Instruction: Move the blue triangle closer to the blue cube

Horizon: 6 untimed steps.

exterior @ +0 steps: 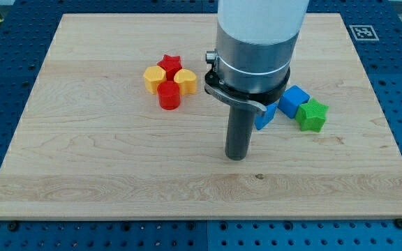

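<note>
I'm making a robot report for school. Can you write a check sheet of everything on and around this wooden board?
Surface: wooden board, flat, pale, with one small dark speck near the view's bottom.
Job's things: blue triangle, partly hidden behind the arm; blue cube just to its right, close by.
Clutter: green star touching the blue cube; a tight cluster at the view's left of red star, yellow hexagon, yellow heart and red cylinder.
Pincer: none fitted; my tip rests on the board, below and left of the blue triangle, apart from it.
Cables: nothing seen.
Surroundings: blue perforated table; a black-and-white marker at the board's top right corner.
</note>
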Each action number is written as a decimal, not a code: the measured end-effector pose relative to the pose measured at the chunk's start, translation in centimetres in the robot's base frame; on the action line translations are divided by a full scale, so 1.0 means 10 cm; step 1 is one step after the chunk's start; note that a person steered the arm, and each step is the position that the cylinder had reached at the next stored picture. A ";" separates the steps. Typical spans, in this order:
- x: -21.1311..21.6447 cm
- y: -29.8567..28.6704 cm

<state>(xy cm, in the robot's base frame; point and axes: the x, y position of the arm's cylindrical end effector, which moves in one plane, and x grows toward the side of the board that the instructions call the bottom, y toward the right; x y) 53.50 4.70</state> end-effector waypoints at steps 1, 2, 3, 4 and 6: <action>0.00 0.00; -0.11 0.08; -0.43 0.35; -0.49 0.40; -0.61 0.80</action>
